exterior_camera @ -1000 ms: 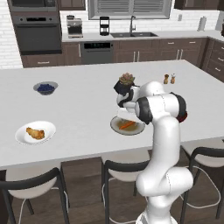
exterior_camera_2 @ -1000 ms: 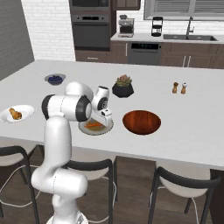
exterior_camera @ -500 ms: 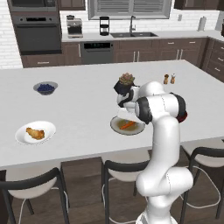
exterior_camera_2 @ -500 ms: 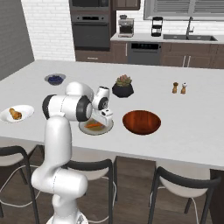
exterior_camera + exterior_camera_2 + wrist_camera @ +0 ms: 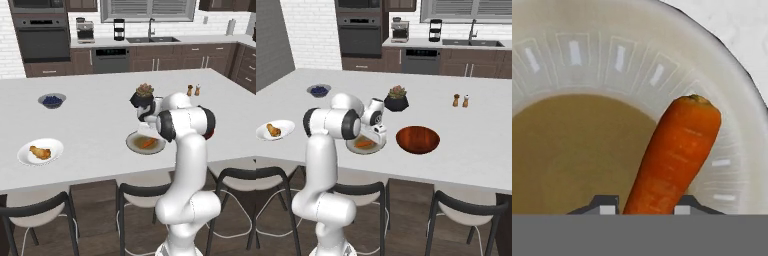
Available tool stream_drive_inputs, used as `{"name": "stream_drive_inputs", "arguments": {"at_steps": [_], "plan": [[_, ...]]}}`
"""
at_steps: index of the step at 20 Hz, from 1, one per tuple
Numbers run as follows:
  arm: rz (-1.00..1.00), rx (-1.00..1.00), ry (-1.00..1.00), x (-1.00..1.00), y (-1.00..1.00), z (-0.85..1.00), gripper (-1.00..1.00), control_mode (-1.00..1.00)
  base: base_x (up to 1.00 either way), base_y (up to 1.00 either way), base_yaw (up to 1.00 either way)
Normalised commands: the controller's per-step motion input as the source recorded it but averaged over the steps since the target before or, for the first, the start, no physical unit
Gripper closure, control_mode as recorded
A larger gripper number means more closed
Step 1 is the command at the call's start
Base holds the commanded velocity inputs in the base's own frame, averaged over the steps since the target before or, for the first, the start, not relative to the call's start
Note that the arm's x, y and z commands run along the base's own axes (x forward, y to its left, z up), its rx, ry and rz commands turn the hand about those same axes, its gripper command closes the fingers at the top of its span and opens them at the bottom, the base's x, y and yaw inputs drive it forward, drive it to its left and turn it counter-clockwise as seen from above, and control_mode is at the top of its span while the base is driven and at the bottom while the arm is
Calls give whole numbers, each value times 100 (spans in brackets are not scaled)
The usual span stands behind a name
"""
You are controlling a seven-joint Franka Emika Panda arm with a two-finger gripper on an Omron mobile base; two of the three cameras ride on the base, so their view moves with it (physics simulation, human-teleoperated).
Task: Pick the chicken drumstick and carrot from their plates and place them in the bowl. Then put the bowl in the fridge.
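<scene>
The gripper (image 5: 641, 207) is down over the grey-tan plate (image 5: 727, 115) near the front edge of the island worktop (image 5: 95, 125), its two fingertips (image 5: 604, 205) pressed against either side of the carrot (image 5: 674, 155) lying on the plate. The chicken drumstick (image 5: 40, 152) sits on the white plate (image 5: 56, 145) toward the worktop's left end, and the reddish-brown bowl (image 5: 417, 139) stands just beside the carrot's plate.
</scene>
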Motion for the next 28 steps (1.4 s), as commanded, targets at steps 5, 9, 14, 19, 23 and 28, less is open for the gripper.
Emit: {"name": "stream_drive_inputs", "arguments": {"at_steps": [5, 9, 14, 19, 23, 28], "plan": [[0, 4, -12, -67, -20, 65, 100, -100, 0, 0, 0], [-4, 1, -7, -47, -38, 57, 100, -100, 0, 0, 0], [-11, -4, -11, -43, -44, 46, 100, -100, 0, 0, 0], [-24, -9, -2, -8, -45, 52, 100, -100, 0, 0, 0], [-24, 0, -1, 0, -61, 53, 100, -100, 0, 0, 0], [-14, 0, 0, 15, -75, 20, 100, -100, 0, 0, 0]]}}
